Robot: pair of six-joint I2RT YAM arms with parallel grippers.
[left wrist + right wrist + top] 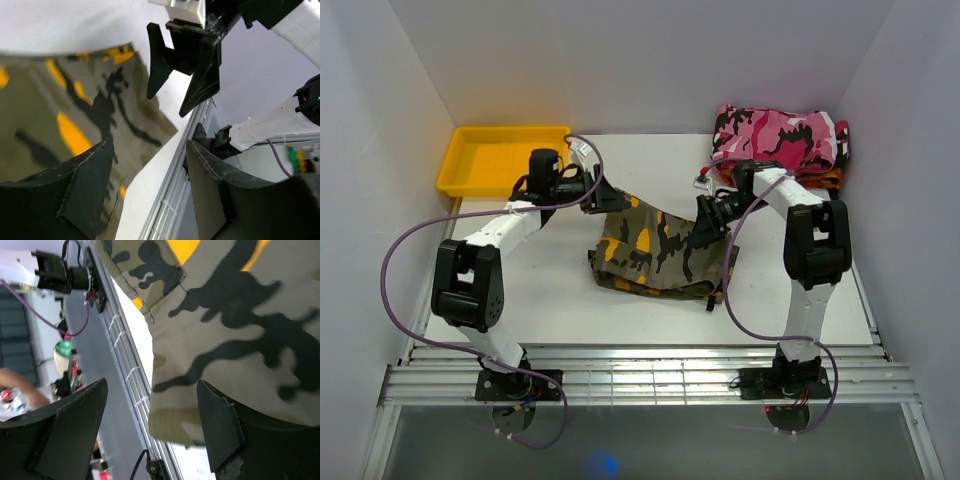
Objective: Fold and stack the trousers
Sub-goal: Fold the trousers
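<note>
- Olive, grey-brown and black camouflage with yellow-orange patches: the trousers (pixel 655 255) lie folded in a compact bundle at the centre of the white table (pixel 550 290), several layers showing along the 6 o'clock edge.
- Left gripper (pixel 607 197) is at the bundle's 11 o'clock corner. The top view does not settle whether it touches the cloth.
- Left wrist view: both dark fingers (pixel 85 185) are spread wide with nothing between them. Camouflage cloth lies beyond them toward 9 o'clock, and bare table runs through the gap.
- Right gripper (pixel 705 228) is at the bundle's 2 o'clock edge, tips pointing down toward the fabric.
- Right wrist view: its fingers (pixel 220 425) are likewise spread and pinch nothing. The trousers fill the frame from 12 to 4 o'clock past the tips, with a stitched seam visible near 12.
- The left wrist camera also catches the right gripper at 12 o'clock, jaws apart.
- Yellow tray (pixel 460 170) sits at 10 o'clock on the table, well apart from the trousers.
- Pink, white and black camouflage garment (pixel 775 135) is folded at 1 o'clock, resting on an orange-red garment (pixel 825 180) whose edge shows beneath it.
</note>
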